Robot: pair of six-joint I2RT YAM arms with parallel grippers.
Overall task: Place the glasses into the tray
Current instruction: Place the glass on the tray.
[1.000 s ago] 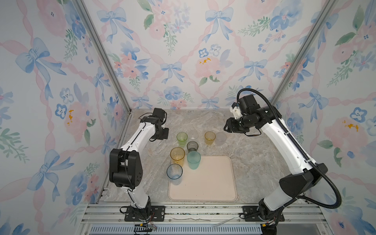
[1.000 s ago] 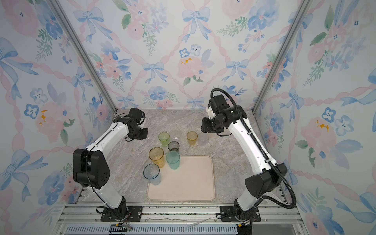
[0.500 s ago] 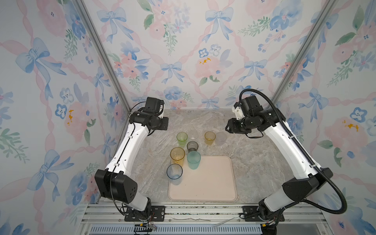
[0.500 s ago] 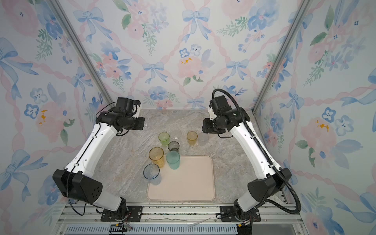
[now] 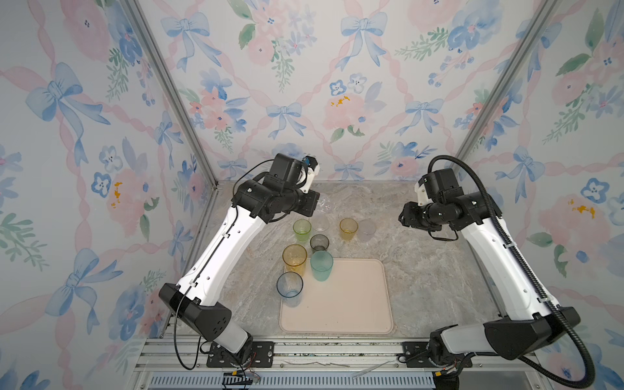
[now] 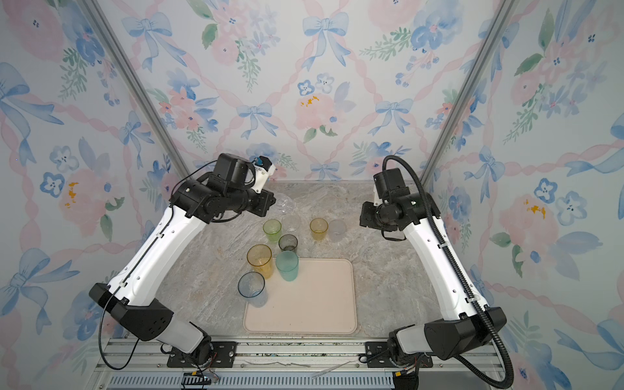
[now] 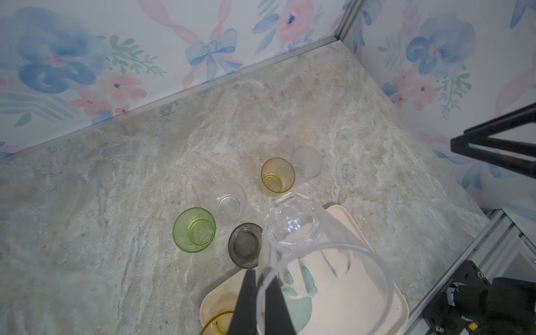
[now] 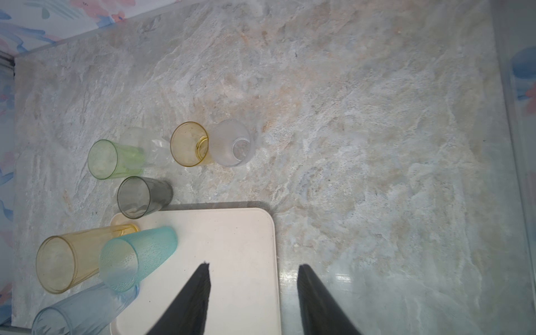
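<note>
The glasses (image 5: 319, 242) are partly placed. 1 tall clear glass (image 7: 293, 229) is clamped by its rim in the left end effector (image 7: 261, 278), raised above the desk (image 5: 405, 270). A pale blue glass (image 5: 289, 285), a tall amber glass (image 5: 294, 258) and a teal glass (image 5: 321, 265) appear to stand along the left edge of the tray (image 5: 354, 304). 5 short glasses (image 5: 347, 228) are left on the desk behind it. The right end effector (image 8: 252, 265) is held apart, empty.

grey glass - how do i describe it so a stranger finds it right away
Start at the big pale tray. Just past its far corner on the robot's left stands the grey glass, between the lime green glass and the teal glass. It is short and the only dark, smoky one.
</note>
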